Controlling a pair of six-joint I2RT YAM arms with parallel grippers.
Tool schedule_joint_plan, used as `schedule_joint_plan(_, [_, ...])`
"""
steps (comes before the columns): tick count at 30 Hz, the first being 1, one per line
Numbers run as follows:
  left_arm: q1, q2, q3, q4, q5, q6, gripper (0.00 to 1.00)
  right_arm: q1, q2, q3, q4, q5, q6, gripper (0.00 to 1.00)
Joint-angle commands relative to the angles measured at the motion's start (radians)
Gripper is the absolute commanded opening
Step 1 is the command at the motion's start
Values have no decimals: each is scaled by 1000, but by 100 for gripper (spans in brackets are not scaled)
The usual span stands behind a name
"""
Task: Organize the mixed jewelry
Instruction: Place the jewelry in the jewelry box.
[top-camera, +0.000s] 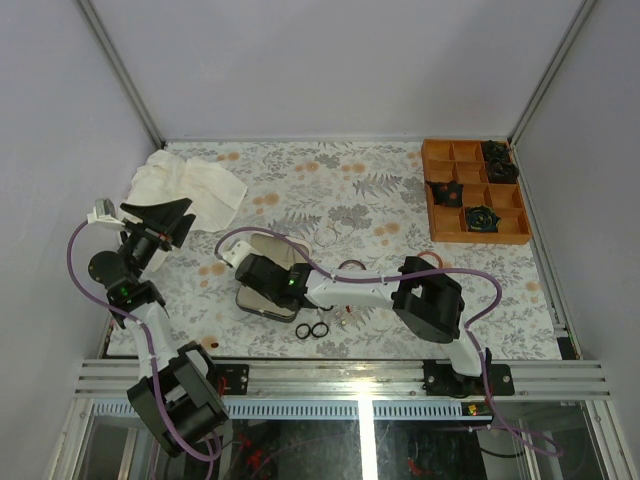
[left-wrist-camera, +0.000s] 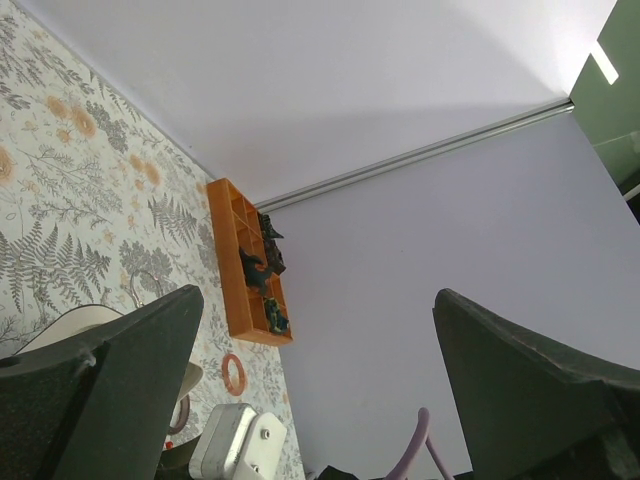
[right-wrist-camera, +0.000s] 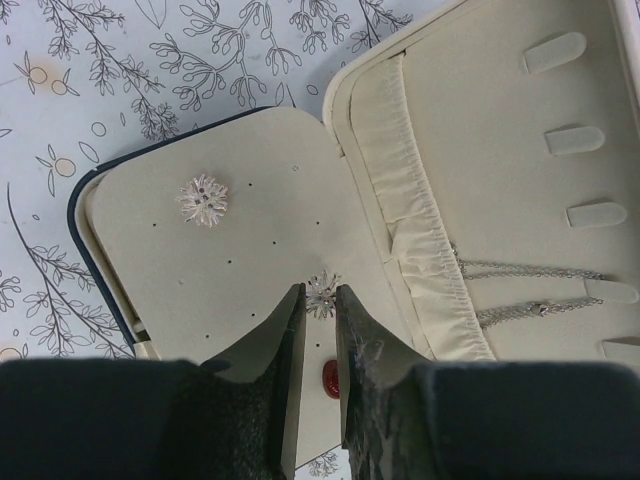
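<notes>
While the left claw (top-camera: 160, 222) hangs spread wide above the left side of the desk (top-camera: 380, 200), near the white cloth (top-camera: 190, 185), I see the right claw (right-wrist-camera: 319, 291) drawn nearly together. It pinches a small silver starburst earring (right-wrist-camera: 322, 297) at its tips, over the cream panel of the open navy case (right-wrist-camera: 250, 180). A similar earring (right-wrist-camera: 203, 200) sits higher on that panel, and a red bead (right-wrist-camera: 330, 375) shows between the fingers. Thin chains (right-wrist-camera: 520, 290) lie in the case's other half. On the desk, two black rings (top-camera: 310, 330) lie just in front of the case. A silver hoop (top-camera: 327, 237) and a dark bangle (top-camera: 350, 266) lie beside it. The orange tray (top-camera: 475, 190) stands well apart at the far right.
</notes>
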Motion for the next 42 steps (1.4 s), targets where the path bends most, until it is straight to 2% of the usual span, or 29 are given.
schedule_joint_plan(1, [8,0,-4,63,21,-8,100,-5,-11,24,40,14,-11,21])
schedule_joint_plan(42, [13,-8,-6,53,26,-5,100,-5,7,-22,42,-21,31,21])
